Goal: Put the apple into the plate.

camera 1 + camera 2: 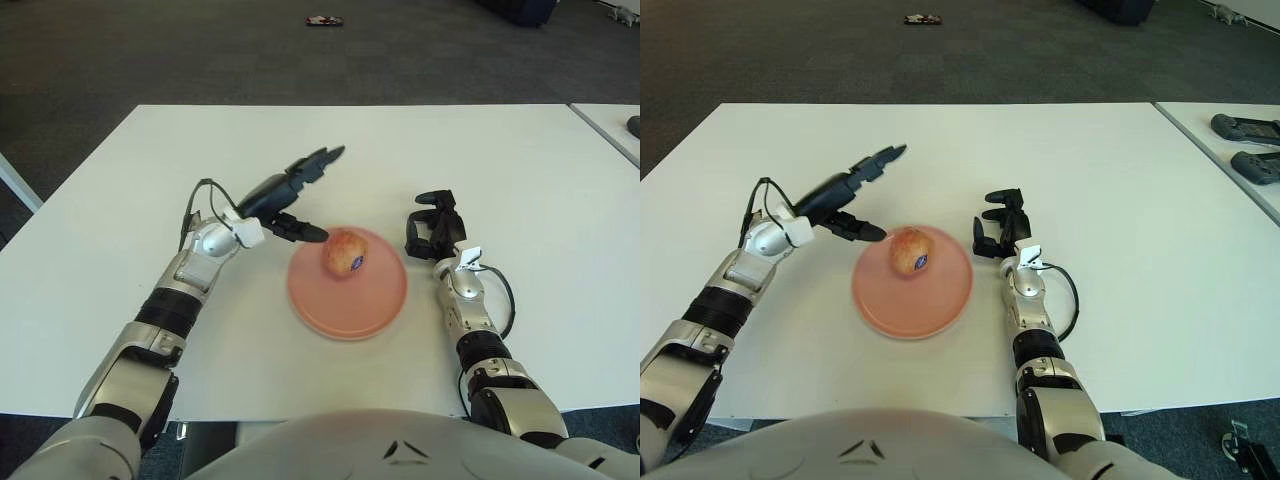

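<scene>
A reddish-yellow apple (345, 251) with a small blue sticker sits inside the pink plate (350, 305), toward its far left part. My left hand (298, 195) hovers up and to the left of the plate with its fingers spread, holding nothing and apart from the apple. My right hand (434, 225) shows just right of the plate's rim, idle.
The white table (500, 160) extends wide behind and to both sides. A second table edge (1230, 140) at the far right carries two dark controllers (1245, 128). Dark carpet lies beyond, with a small object (324, 20) on the floor.
</scene>
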`<state>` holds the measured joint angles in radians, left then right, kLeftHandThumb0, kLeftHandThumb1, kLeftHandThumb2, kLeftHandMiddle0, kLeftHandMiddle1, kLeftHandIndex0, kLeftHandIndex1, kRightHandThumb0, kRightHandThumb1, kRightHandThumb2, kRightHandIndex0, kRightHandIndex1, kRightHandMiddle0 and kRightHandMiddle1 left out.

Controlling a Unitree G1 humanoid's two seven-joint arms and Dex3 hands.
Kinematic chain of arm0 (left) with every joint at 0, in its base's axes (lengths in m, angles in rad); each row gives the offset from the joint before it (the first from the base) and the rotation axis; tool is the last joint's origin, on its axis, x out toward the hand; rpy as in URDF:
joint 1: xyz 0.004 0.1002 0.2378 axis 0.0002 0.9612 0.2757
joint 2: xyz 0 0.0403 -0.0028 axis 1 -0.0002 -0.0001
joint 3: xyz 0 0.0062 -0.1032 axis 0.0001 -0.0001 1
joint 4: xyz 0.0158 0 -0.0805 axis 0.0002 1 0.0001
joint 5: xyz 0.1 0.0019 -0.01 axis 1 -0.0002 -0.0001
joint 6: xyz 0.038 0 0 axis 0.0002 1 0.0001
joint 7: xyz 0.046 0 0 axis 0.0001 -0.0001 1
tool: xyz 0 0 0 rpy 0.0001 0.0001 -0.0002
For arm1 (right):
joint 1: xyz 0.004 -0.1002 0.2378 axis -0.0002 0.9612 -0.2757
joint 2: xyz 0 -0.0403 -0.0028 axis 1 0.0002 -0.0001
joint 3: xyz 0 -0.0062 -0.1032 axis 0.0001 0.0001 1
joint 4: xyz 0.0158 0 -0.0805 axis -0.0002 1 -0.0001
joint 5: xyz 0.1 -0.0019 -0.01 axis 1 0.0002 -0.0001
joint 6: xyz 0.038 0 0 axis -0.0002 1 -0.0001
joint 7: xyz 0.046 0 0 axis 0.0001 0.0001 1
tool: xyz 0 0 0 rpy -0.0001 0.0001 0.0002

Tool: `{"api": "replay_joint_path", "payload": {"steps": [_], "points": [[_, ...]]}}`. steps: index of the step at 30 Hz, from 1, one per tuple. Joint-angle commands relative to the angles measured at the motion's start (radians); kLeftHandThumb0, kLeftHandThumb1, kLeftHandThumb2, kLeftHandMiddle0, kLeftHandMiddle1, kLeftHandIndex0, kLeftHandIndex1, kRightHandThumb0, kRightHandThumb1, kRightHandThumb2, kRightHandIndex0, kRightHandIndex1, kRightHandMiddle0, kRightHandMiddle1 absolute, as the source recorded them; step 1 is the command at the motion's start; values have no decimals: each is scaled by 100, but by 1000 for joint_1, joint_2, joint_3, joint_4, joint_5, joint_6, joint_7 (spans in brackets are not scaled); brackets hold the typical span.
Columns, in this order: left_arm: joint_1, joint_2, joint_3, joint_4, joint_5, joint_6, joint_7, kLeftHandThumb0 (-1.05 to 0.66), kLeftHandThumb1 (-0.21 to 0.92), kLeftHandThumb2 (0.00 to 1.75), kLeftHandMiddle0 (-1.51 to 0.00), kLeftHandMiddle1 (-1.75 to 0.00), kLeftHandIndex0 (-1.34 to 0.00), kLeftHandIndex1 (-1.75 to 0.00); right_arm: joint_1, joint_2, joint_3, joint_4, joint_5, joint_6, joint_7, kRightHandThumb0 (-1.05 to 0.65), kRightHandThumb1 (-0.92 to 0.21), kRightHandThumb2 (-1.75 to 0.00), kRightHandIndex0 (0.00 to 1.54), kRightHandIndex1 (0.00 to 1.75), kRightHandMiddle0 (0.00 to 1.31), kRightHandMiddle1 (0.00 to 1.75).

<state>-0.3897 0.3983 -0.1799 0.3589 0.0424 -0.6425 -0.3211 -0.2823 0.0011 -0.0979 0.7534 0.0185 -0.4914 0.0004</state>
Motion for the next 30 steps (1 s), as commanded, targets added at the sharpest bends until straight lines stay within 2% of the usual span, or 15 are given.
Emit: {"api": "replay_joint_path", "payload": {"steps": [1,6,9,12,15,17,23,30], "points": [[-40,-11,72,70,-20,-19,39,-101,92,49,0,0,0,0,43,12,7,17,-4,42,-11,-4,-31,-129,128,175,103,175],[-49,-30,145,150,26,-77,154,-95,92,66,0,0,0,0,45,11,10,12,-5,49,-17,-4,-31,-129,129,175,103,175],[-45,-57,178,149,48,-39,231,-93,92,76,0,0,0,0,45,9,12,13,-4,50,-15,-4,-31,-129,129,175,103,175],[-42,-115,229,147,125,42,432,-94,92,88,0,0,-1,-1,46,7,12,14,0,45,-7,-4,-31,-129,128,175,103,175],[-23,-148,252,154,162,70,540,-95,92,98,0,0,-4,-3,46,6,12,15,2,46,-5,-4,-31,-129,128,175,103,175],[-8,-163,257,147,171,86,573,-94,92,102,0,0,-5,-4,46,5,11,14,3,49,-4,-4,-31,-129,128,175,103,175],[15,-227,269,149,158,145,637,-91,92,105,-3,-1,0,-30,49,4,15,-7,2,80,0,-4,-31,-129,128,175,103,175],[20,-243,263,161,182,181,673,-88,92,106,-5,-2,0,-36,55,3,18,-28,0,99,2,-5,-31,-129,127,175,103,175]]}}
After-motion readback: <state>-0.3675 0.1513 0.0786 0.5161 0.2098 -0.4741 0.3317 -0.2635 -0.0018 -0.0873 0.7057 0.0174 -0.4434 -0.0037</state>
